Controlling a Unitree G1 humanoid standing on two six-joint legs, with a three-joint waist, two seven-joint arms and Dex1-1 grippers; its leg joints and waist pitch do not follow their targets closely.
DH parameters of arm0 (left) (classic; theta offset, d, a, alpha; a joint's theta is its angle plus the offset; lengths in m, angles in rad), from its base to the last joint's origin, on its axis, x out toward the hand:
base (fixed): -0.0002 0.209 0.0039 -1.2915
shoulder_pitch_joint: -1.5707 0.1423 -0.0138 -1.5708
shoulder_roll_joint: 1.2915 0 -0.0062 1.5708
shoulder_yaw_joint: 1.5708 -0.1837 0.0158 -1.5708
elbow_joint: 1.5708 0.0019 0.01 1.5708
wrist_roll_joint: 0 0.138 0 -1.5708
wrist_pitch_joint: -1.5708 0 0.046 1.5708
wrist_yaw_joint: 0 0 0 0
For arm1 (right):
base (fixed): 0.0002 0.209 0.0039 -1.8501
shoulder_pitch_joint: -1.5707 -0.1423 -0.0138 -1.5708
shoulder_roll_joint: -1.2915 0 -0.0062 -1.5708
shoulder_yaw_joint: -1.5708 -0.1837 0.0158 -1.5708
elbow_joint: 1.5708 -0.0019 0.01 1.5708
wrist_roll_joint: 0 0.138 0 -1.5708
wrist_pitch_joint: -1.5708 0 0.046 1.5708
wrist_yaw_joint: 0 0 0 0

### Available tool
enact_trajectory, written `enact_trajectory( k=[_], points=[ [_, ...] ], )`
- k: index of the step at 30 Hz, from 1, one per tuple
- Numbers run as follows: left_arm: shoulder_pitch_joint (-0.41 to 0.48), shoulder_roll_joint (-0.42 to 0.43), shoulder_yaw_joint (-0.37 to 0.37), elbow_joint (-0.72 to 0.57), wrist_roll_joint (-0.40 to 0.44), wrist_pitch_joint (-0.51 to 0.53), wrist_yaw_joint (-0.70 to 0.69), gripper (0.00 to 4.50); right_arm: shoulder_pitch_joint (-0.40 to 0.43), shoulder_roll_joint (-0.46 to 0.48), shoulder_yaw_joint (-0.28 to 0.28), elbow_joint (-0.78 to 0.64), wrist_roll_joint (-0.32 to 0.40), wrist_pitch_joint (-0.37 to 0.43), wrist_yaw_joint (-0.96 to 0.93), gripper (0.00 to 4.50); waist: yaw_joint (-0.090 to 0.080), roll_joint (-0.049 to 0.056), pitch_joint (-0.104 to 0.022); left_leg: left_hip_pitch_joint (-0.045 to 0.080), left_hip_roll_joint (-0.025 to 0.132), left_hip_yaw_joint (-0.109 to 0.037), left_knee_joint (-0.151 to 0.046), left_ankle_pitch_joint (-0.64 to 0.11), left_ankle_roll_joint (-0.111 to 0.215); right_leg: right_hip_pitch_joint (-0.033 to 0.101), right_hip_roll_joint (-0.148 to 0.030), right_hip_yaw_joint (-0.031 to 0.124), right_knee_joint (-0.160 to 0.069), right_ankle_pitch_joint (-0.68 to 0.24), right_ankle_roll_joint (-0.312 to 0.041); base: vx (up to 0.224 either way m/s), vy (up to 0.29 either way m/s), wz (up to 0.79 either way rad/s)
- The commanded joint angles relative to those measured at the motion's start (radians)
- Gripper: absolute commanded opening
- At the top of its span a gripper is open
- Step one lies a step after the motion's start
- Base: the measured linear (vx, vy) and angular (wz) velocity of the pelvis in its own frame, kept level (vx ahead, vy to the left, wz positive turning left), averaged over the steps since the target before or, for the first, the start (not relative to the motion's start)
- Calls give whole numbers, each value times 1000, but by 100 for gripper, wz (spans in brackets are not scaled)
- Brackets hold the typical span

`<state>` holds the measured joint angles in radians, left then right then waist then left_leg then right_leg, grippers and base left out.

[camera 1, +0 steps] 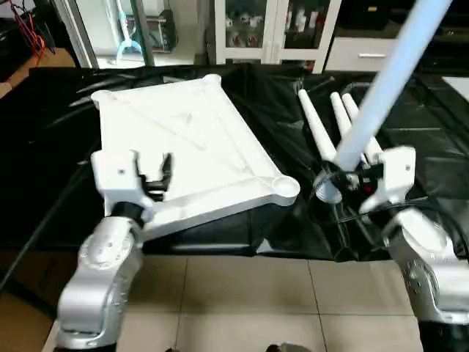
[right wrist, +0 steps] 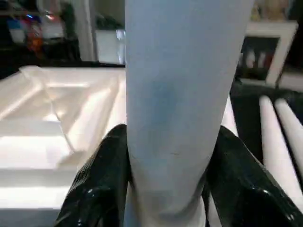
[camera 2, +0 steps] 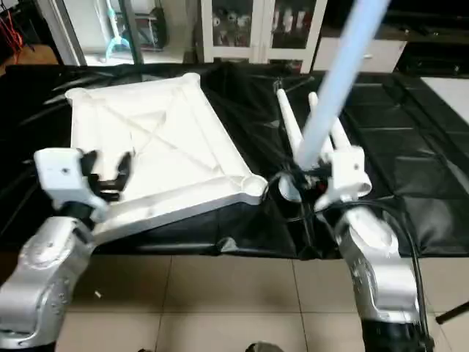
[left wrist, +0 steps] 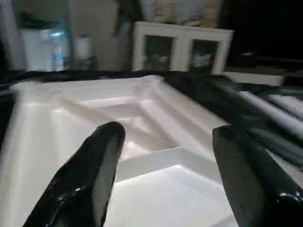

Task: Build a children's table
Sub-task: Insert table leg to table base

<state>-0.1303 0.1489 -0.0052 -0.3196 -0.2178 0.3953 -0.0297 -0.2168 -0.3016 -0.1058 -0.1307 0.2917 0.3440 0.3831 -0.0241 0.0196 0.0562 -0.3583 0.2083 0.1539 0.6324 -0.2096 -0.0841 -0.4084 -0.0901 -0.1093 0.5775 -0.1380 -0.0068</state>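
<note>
The white tabletop lies underside up on a black sheet, its X ribs and round corner sockets showing. My left gripper hovers open at the tabletop's near left rim, and its black fingers stand apart over the white plastic. My right gripper is shut on the thick end of one white leg, which rises steeply up and to the right, just right of the near corner socket. The held leg sits between the two black fingers. More legs lie on the sheet behind.
The black sheet covers the whole work surface, and its front edge meets a tiled floor. White cabinets stand at the back. A black cable loops by my right wrist.
</note>
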Motion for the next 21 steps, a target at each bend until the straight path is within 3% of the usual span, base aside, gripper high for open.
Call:
enact_trajectory(
  k=[1,2,3,4,5,6,7,8,9,10,11,12,13,14,15,16,17,18,19,20,21],
  points=[
    [-23,9,-33,27,34,-26,-21,332,-16,-15,-1,-5,3,-22,12,188,-40,1,-34,85,1,-11,-72,-680,25,19,15,-63,-152,-779,61,0,0,0],
    [-31,21,-51,40,72,-43,-13,332,-19,-19,5,10,-17,-35,4,188,-43,4,-27,100,16,-19,-88,-739,27,27,23,-82,-149,-741,55,0,0,0],
    [-29,16,-54,35,64,-39,-21,332,-24,-15,9,19,-19,-40,4,188,-34,24,-14,20,83,-41,-201,-880,16,135,8,-56,62,-501,5,0,0,0],
    [-25,10,-54,31,55,-37,-29,332,-27,-11,11,25,-17,-46,8,188,11,24,-12,10,98,-13,-235,-959,13,146,4,-21,153,-322,-25,19,-88,-9],
    [-14,15,-65,20,60,-29,-35,332,-33,-3,18,36,-16,-54,12,188,-18,-20,-24,78,90,-16,-161,-872,40,108,-29,61,117,-544,-6,19,-88,-9],
    [-14,15,-65,20,60,-29,-35,332,-33,-3,18,36,-16,-54,12,188,-16,-51,-44,82,24,-1,-77,-756,16,98,-40,86,11,-763,20,59,-103,-11],
    [-10,21,-70,16,67,-26,-36,332,-36,0,21,40,-17,-56,12,188,17,-53,-31,48,-41,30,73,-382,63,86,-118,136,-115,-1140,35,88,-45,-18],
    [-7,29,-74,10,69,-22,-43,332,-43,3,28,46,-18,-58,15,188,23,-73,-38,-13,-38,10,94,-262,88,132,-134,157,-107,-1171,31,88,-45,-18],
    [-10,37,-67,7,70,-21,-44,332,-53,7,38,52,-19,-59,18,188,40,-63,-47,-45,-30,-14,78,-180,104,165,-130,170,-90,-1042,-32,114,-8,0],
    [-10,37,-67,7,70,-21,-44,332,-53,7,38,52,-19,-59,18,188,41,-58,-56,-47,-32,-17,60,-154,110,173,-105,158,-76,-931,-75,0,0,0],
    [-19,42,-56,11,74,-24,-43,332,-61,11,44,59,-23,-59,25,188,32,-3,-56,-6,-6,-28,-35,-115,124,152,-39,86,-55,-631,-161,94,14,14],
    [-23,45,-52,13,77,-24,-41,332,-64,12,46,62,-24,-59,30,188,13,0,-51,-8,-3,-39,-54,-147,129,151,-9,70,-38,-560,-169,127,39,2],
    [-32,47,-40,19,81,-27,-41,332,-68,10,50,67,-24,-57,43,188,-2,29,-70,69,28,-77,-82,-216,154,121,14,46,4,-418,-188,215,53,12],
    [-32,47,-40,19,81,-27,-41,332,-68,10,50,67,-24,-57,43,188,-19,35,-73,128,55,-107,-94,-273,189,80,19,35,35,-349,-202,157,37,7],
    [-33,48,-36,19,83,-25,-38,332,-69,6,51,73,-22,-61,52,188,-46,41,-87,188,98,-167,-109,-242,304,28,14,29,98,-248,-149,173,19,9],
    [-33,48,-35,18,84,-24,-38,332,-70,4,52,75,-22,-64,54,188,-53,29,-85,199,113,-180,-108,-198,376,4,5,35,120,-225,-91,159,-10,-5],
    [-24,45,-32,8,86,-22,-36,332,-72,-5,58,87,-27,-77,64,188,-56,-4,-81,197,113,-175,-97,-43,515,-40,-32,65,139,-172,21,159,-10,-5],
    [-24,45,-32,8,86,-22,-36,332,-72,-5,58,87,-27,-77,64,188,-47,-16,-75,168,75,-144,-90,-50,496,-22,-41,82,104,-134,6,143,-47,-5],
    [-23,44,-32,6,87,-21,-36,332,-72,-7,61,87,-30,-77,65,188,-14,-77,-84,27,-88,-32,3,-132,390,128,-56,161,-13,-136,-55,155,-34,10],
    [-18,41,-32,0,86,-17,-34,332,-73,-9,61,89,-32,-78,66,188,27,-69,-77,-60,-111,-37,125,-162,309,224,-167,263,-71,-288,-181,155,-34,10],
    [-14,40,-32,-4,86,-12,-31,332,-74,-10,61,89,-32,-77,67,188,32,-67,-84,-91,-95,-52,157,-121,252,246,-177,260,-60,-282,-230,170,-9,4]
  ],
)
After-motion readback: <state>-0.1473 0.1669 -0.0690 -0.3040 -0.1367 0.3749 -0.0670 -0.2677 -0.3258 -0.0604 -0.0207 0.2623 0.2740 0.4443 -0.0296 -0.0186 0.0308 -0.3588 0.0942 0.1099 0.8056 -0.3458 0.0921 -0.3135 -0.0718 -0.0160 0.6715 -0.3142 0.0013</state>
